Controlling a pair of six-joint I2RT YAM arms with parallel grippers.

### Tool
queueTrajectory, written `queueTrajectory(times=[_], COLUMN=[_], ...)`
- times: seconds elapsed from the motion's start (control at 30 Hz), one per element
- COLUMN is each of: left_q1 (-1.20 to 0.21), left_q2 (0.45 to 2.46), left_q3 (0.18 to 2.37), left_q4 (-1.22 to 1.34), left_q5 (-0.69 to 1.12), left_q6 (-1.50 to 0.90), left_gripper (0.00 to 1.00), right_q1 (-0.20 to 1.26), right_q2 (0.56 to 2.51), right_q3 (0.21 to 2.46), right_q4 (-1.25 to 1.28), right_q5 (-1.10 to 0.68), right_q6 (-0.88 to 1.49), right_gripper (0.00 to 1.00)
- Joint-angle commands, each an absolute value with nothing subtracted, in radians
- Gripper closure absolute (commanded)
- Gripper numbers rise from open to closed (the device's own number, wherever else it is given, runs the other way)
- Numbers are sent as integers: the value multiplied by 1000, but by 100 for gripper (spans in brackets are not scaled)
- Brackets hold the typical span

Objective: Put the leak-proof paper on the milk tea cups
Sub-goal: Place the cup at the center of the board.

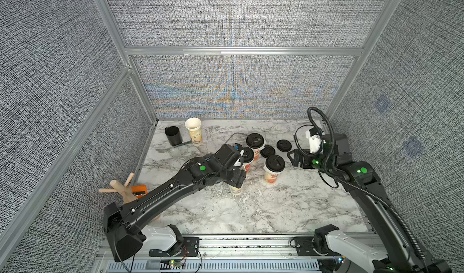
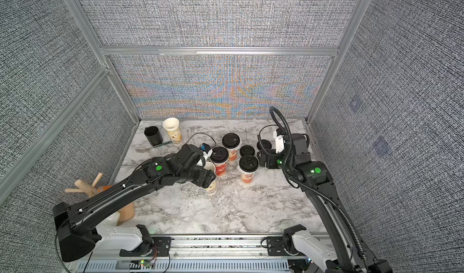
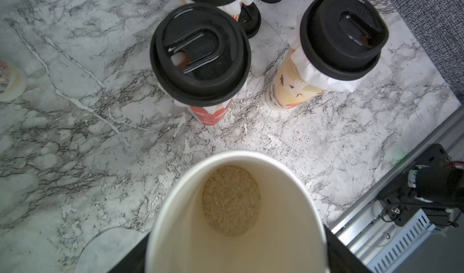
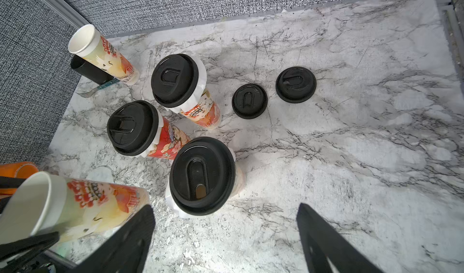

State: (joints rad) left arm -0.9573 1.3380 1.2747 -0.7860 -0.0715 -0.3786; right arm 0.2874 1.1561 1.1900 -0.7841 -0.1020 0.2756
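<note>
Sheets of leak-proof paper (image 1: 225,210) lie flat on the marble surface (image 1: 301,209), lower centre in both top views. Just above them, the left fingers (image 3: 341,256) grip an open-topped milk tea cup (image 3: 233,204). The right fingers (image 4: 324,241) stand spread and empty near two loose lids (image 4: 295,84).

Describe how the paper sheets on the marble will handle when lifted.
The paper sheets look thin and translucent, so probably floppy and light. They lie flat on the marble, so pinching an edge may be hard; pushed, they likely slide.
</note>
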Motion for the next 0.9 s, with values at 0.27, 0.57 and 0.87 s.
queueTrajectory(times=[0.27, 0.57, 0.87], left_q1=[-1018, -1043, -1057], left_q2=[1471, 1545, 1594], left_q3=[1296, 1310, 1313], left_q4=[-636, -600, -618], left_q5=[-145, -160, -149], left_q6=[-403, -411, -430], left_gripper=[18, 18, 16], right_q1=[271, 263, 260], right_q2=[1144, 1141, 1136], right_q3=[1172, 1149, 1146], right_q4=[-764, -754, -755], right_q5=[-86, -93, -96], right_q6=[261, 256, 252], right_gripper=[9, 9, 9])
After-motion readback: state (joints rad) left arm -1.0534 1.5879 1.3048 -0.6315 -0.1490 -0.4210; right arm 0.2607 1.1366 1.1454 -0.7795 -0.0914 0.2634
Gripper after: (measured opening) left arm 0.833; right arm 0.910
